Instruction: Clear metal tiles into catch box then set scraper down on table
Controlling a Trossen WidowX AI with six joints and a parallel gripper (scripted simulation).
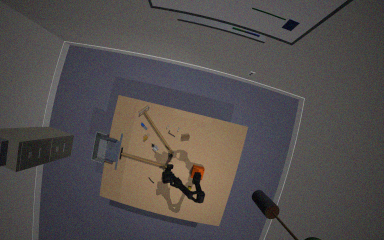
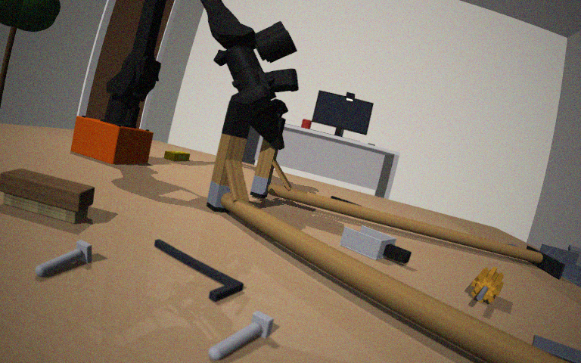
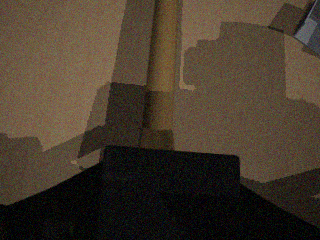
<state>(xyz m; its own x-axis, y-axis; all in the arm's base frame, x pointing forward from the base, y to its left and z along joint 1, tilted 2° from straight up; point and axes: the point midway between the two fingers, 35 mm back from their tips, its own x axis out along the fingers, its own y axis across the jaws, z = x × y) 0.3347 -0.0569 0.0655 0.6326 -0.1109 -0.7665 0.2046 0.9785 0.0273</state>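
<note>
The long scraper (image 1: 144, 160) (image 2: 402, 220) (image 3: 162, 65) has a wooden pole, an upright wooden grip and a black head. My gripper (image 1: 167, 166) (image 2: 270, 138) is shut on the top of its upright grip, whose grey foot is at table level. The head is at the near edge of the steel bench plate (image 1: 116, 165). The catch box (image 1: 94, 146) is at the plate's far end, past the table's edge. Dark shapes show around the plate and box, but I cannot tell single metal tiles. In the wrist view, black parts hide the held grip.
A second pole tool (image 1: 157, 131) (image 2: 343, 274) with an open-frame head lies diagonally beside the scraper, its upright grip close to my gripper. Near it are a wooden block (image 1: 185, 137) (image 2: 47, 192), a hex key (image 2: 192, 263), bolts, a grey-and-black connector (image 1: 154, 147) (image 2: 368, 243) and a yellow brush-like piece (image 2: 486, 284).
</note>
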